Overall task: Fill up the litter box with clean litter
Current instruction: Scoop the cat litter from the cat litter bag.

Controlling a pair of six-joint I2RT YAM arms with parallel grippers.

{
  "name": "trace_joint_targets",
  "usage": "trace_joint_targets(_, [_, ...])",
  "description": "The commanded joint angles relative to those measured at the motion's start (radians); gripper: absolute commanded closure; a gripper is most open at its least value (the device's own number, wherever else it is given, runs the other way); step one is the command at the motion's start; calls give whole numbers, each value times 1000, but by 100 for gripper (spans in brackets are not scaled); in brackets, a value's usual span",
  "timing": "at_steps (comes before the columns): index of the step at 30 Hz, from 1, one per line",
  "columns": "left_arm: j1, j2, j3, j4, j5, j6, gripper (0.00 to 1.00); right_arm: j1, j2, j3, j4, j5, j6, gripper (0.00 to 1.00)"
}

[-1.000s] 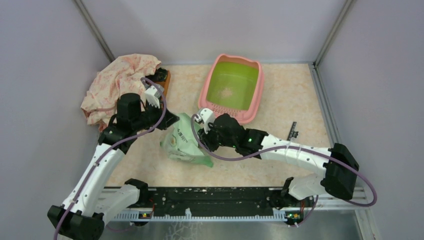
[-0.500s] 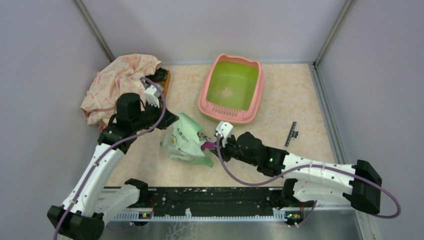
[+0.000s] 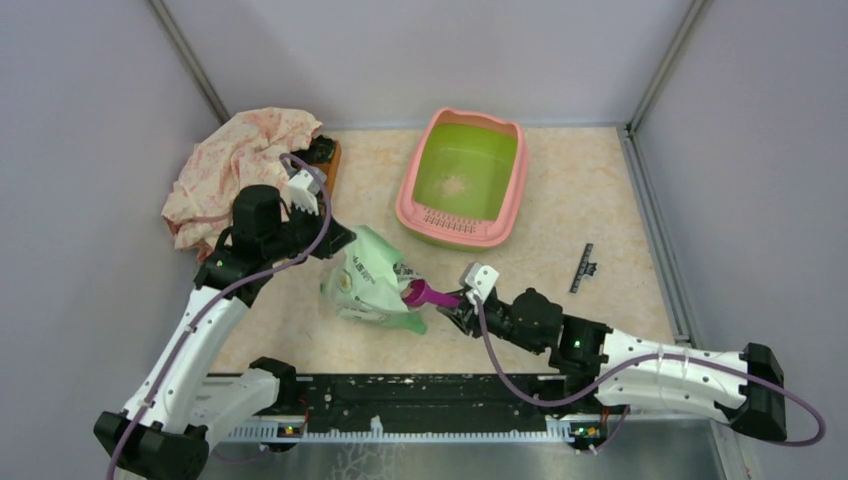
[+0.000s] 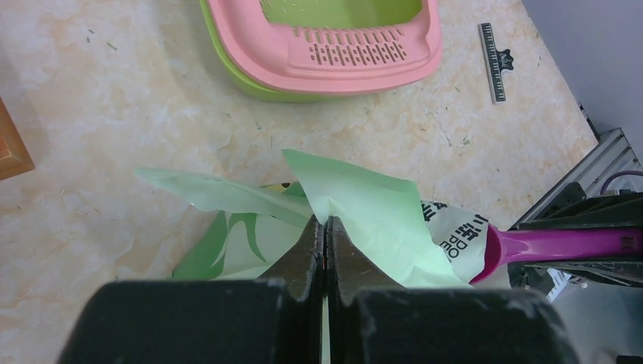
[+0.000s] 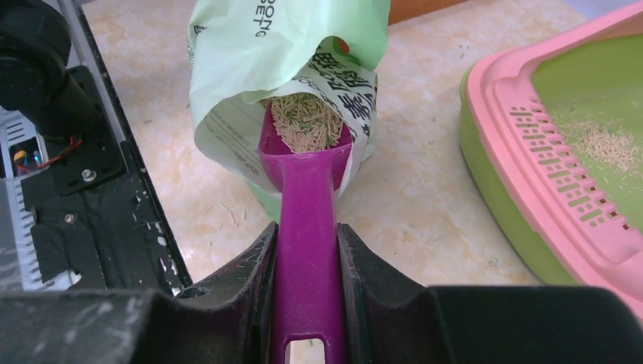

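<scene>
Two grippers meet at the light green printed bag point(image 3: 368, 285), which lies on the marbled table point(image 3: 600, 180). Nearest, on the bag's right, the right gripper point(image 5: 307, 235) is clamped on the handle of a magenta scoop point(image 5: 307, 182), a finger pressed against each side of the handle. The scoop's bowl sits at the bag's open mouth and carries a heap of clean litter point(image 5: 307, 121), pale beige granules with a few green flecks. On the bag's far left side, the left gripper point(image 4: 324, 227) has its jaws pressed together on a flap of the bag's edge, and the flap stands up from the table. Beyond the bag and a little to its right stands the litter box point(image 3: 410, 195), apart from the bag, its slotted pink ledge facing the bag. A small thin patch of granules lies on its lime-green floor. Right of the bag, well apart, lies a small black ruler point(image 3: 582, 268). Beyond the bag to its left, a crumpled pink-patterned cloth point(image 3: 235, 165) is heaped against the wall, partly covering a brown wooden item point(image 3: 332, 160).
</scene>
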Motion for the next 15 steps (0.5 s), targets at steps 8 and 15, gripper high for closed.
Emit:
trace_joint_targets(8, [-2, 0, 50, 9, 3, 20, 100, 91, -114, 61, -75, 167, -44, 100])
trace_joint_targets(15, [-2, 6, 49, 16, 6, 21, 100, 219, -144, 64, -137, 323, -44, 100])
